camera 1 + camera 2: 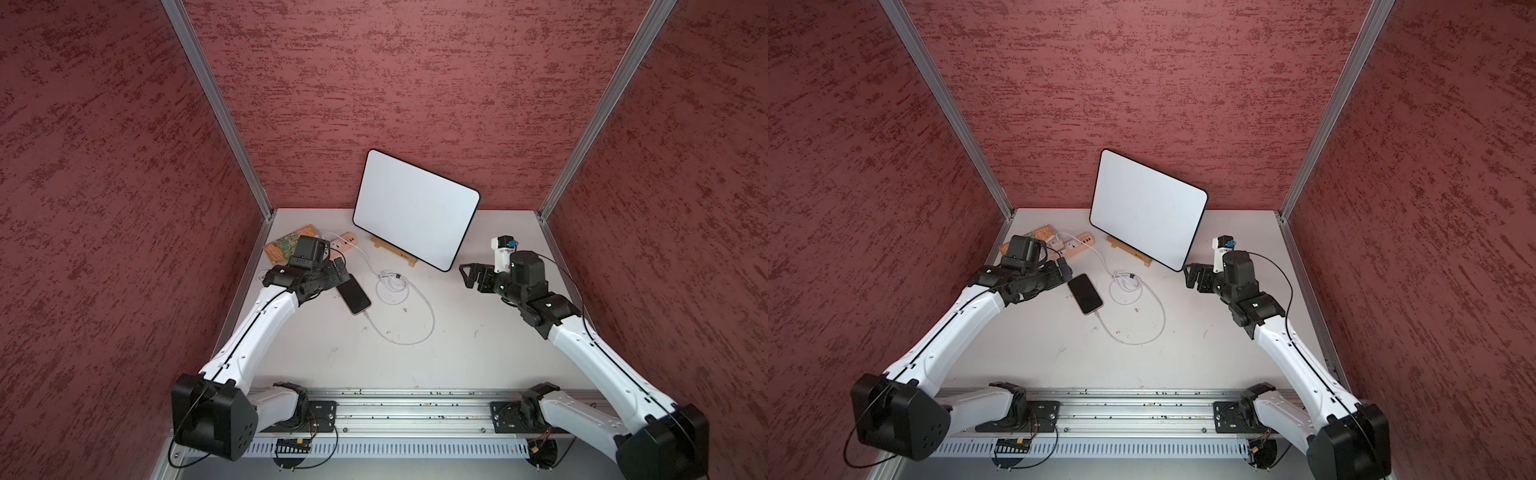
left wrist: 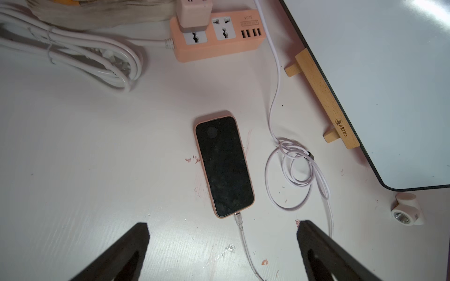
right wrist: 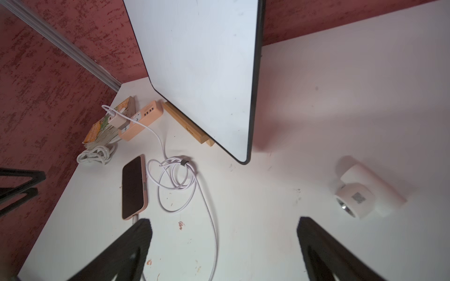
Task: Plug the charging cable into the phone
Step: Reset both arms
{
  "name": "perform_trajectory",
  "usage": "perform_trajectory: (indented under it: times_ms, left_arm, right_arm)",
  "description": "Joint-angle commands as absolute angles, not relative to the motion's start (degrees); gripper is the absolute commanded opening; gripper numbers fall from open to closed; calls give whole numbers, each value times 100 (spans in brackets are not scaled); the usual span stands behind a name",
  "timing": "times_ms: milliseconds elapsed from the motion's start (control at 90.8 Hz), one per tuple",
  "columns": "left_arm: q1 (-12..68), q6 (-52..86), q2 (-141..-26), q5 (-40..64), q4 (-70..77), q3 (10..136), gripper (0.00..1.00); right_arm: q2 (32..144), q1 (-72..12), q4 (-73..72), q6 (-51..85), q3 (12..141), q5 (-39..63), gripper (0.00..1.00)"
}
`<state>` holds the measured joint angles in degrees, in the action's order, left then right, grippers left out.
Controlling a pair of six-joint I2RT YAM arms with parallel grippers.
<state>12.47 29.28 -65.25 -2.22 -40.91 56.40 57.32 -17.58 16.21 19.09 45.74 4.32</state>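
Charging cable [image 1: 390,280] has its plug seated in the phone [image 1: 353,294], which lies flat on the counter [image 1: 457,353], left of centre in both top views; the cable's coil rests just beside it. Left gripper [image 2: 222,226] hovers near the phone, jaws spread, empty. Right gripper [image 3: 224,220], likewise spread and empty, hangs centre-right, well apart.

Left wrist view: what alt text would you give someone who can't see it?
A black phone lies screen-up on a white table, with the white charging cable apparently plugged into one end. The cable coils beside it and runs past a peach power strip; two black jaws stand wide open nearest the camera.
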Motion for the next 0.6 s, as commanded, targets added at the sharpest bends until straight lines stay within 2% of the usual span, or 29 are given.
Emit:
perform_trajectory:
  times_ms: [0,154,275,386,584]
  left_arm:
    - [1213,2467,-5699,-472,-2371,4765,100]
    - [1120,2151,-4736,-576,-1132,3803,100]
    - [930,2008,-5034,-552,-1219,3951,100]
    - [798,1973,-5395,-579,-1114,4016,100]
    - [503,1810,-5824,-746,-411,3834,100]
  right_arm:
    - [5339,-1558,1332,1211,4248,-717,99]
    - [5265,-1265,724,513,3888,-933,98]
    - [5435,-1106,-125,200,3489,-1124,99]
    - [5669,-953,-1491,-268,2899,-1130,98]
    - [6593,-543,-2590,-53,2589,-840,98]
